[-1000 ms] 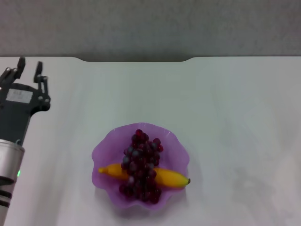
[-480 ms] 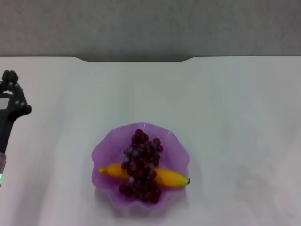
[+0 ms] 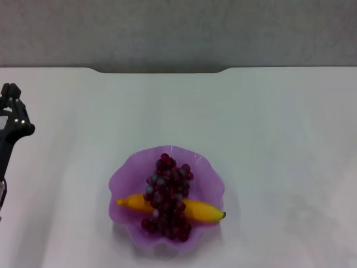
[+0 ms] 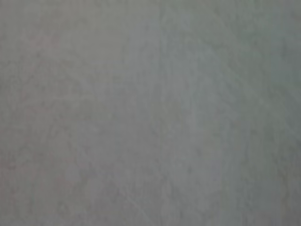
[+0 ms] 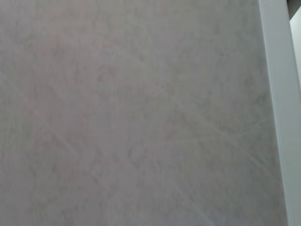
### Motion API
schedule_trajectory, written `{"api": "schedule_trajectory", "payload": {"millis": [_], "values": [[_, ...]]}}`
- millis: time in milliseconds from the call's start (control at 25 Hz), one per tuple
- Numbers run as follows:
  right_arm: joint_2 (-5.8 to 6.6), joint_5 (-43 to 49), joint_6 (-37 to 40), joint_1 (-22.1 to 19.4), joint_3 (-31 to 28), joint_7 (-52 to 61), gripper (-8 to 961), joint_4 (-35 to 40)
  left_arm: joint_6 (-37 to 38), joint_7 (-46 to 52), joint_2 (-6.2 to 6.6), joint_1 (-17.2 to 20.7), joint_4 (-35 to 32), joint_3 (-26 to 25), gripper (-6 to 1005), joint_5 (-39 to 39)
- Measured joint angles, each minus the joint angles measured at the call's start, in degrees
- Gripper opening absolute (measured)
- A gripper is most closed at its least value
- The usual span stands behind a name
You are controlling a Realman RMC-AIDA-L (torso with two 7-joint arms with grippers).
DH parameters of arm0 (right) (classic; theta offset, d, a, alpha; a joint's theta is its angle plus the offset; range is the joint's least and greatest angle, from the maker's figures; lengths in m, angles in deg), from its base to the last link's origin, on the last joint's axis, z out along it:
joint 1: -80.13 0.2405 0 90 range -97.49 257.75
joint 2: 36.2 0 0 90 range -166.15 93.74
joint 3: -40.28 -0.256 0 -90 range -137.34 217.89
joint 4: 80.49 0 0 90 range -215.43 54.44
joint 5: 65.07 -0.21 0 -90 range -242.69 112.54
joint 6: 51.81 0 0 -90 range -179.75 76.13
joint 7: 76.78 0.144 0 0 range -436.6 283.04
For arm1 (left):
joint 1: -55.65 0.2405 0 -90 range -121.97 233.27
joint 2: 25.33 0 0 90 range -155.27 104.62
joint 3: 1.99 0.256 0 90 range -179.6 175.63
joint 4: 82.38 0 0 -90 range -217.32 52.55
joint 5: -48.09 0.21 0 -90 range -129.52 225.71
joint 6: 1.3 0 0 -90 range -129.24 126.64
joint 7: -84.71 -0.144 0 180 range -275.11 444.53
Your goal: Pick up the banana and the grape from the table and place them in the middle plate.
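The purple scalloped plate [image 3: 120, 180] stands on the white table [image 3: 279, 139], near its front middle. The banana [image 3: 204, 211] lies across the plate, its dark tip to the right. The bunch of dark red grapes [image 3: 167, 192] lies on top of the banana, running front to back in the plate. My left gripper [image 3: 10, 100] is at the far left edge of the head view, well apart from the plate and partly cut off. My right gripper is out of view. Both wrist views show mostly the grey wall.
The table's far edge has a notch [image 3: 162, 71] with a grey wall behind it. The right wrist view shows a pale strip at the grey wall's edge.
My left arm has drawn back to the left, from near the view's edge to right at it. The plate, the banana and the grapes have not moved.
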Motion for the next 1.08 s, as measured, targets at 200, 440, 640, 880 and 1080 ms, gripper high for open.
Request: {"api": "schedule_trajectory", "payload": {"millis": [200,440,640,880,1080], "values": [[0.02,-0.03,-1.05,0.27,-0.04,-0.02,26,-0.16,0.38,1.66,0.01,-1.26,-1.32,-0.03,62,0.03],[0.05,-0.05,-1.67,0.54,-0.23,-0.04,24,-0.2,0.96,1.49,0.08,-1.8,-2.75,0.07,62,2.82],[0.07,-0.13,-2.53,0.86,-0.36,-0.06,24,-0.19,2.1,1.21,-0.19,-3.42,-5.16,0.43,62,4.95],[0.17,0.54,-3.06,1.73,0.38,-0.16,25,-0.59,1.24,8.47,-0.07,-3.26,-7.36,0.73,62,5.92],[0.18,0.62,-3.2,1.7,0.35,-1.68,22,-0.77,0.37,14.39,-0.03,-4.0,-11.17,0.17,62,6.22]]}}
